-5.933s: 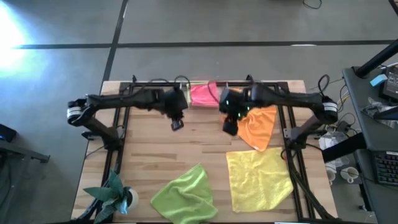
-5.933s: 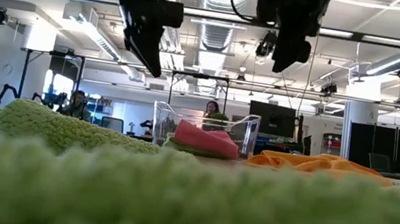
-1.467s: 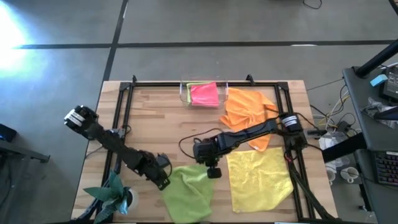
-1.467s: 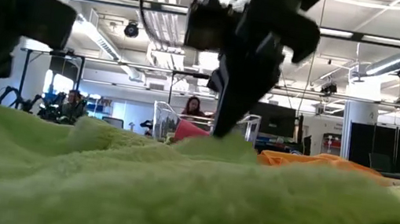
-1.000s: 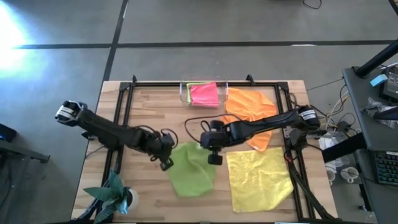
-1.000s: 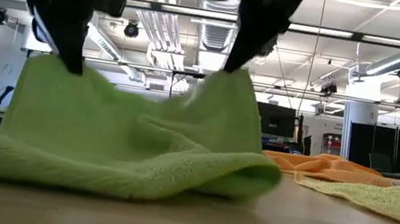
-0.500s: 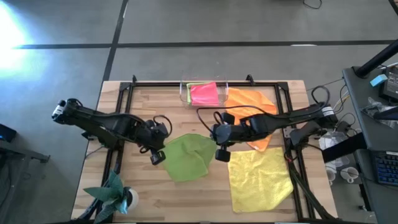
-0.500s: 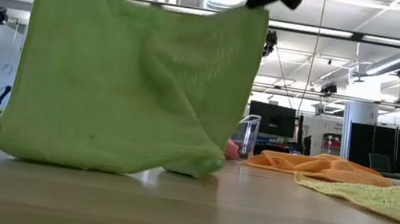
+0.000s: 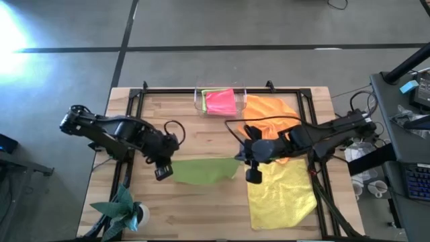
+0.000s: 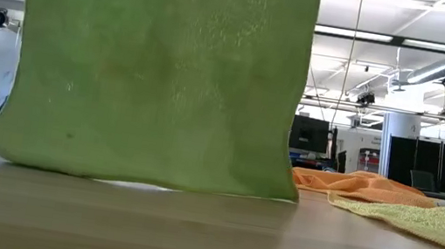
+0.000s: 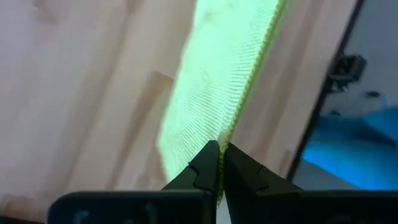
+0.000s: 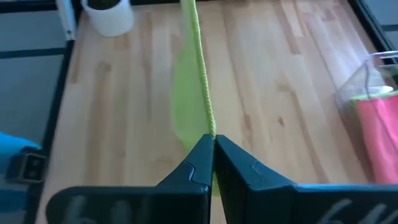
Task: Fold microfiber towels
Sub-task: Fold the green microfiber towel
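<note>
Wooden slats of the work table (image 9: 215,208) fill the overhead view, with a bright open-plan lab stretching away behind it at table height. Above the table's middle a lime green towel (image 9: 205,170) hangs stretched between the two arms: the left gripper (image 9: 162,173) is clenched on one top corner, the right gripper (image 9: 252,176) clenched on the other, and each wrist camera shows dark fingers (image 11: 211,163) pinched tight on the towel's hem. In the table-height view the cloth drops as a flat sheet whose lower edge seems just to meet the wood.

By the look of it the folding has barely begun on this piece; it is only spread, with no crease made. A yellow towel (image 9: 281,195) lies open and flat just right of the hanging towel, and an orange towel (image 9: 267,114) sits rumpled beyond the yellow one, partly under the right arm; neither appears folded. At the table's far edge, well apart from the hanging towel, a clear plastic tray (image 9: 199,99) holds a hot pink towel (image 9: 220,102) lying neat and squared, with a sliver of a second lime green towel (image 9: 207,91) beneath it, so two seem finished and three remain.

Hidden are both grippers in the table-height view, cut off above the frame, and most of the tray behind the hanging sheet. How many layers the pink and green pieces are folded into cannot be made out. A potted plant (image 9: 124,210) stands at the near-left corner.
</note>
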Controlling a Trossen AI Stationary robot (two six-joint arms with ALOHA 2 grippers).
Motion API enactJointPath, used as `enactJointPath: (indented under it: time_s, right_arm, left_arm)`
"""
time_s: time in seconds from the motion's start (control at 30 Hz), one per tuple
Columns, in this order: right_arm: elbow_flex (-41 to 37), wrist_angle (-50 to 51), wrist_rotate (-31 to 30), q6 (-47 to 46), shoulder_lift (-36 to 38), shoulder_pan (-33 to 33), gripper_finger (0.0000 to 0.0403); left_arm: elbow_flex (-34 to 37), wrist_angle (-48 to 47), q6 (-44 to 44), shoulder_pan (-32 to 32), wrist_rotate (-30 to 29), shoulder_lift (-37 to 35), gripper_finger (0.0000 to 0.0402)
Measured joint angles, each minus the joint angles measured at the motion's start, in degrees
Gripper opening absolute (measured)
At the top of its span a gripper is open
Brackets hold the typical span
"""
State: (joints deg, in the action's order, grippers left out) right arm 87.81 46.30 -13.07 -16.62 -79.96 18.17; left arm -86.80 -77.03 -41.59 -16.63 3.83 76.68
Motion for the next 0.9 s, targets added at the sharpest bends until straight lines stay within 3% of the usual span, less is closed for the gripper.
enactJointPath:
  time_s: [0.27, 0.67, 0.9]
  right_arm:
    - [0.02, -2.21, 0.12, -3.27, 0.60, 5.16, 0.0008]
    - [9.24, -2.49, -0.51, -4.93, -1.13, 11.26, 0.0008]
    - [10.73, 3.58, -7.86, -6.71, -1.91, 10.22, 0.0008]
  left_arm:
    - [-5.28, -0.55, 3.00, -0.45, 6.78, 5.21, 0.0001]
    - [-18.43, -0.63, 0.74, -1.33, 7.93, 8.37, 0.0001]
    - [-18.39, -4.12, -1.37, -0.94, 7.60, 8.46, 0.0001]
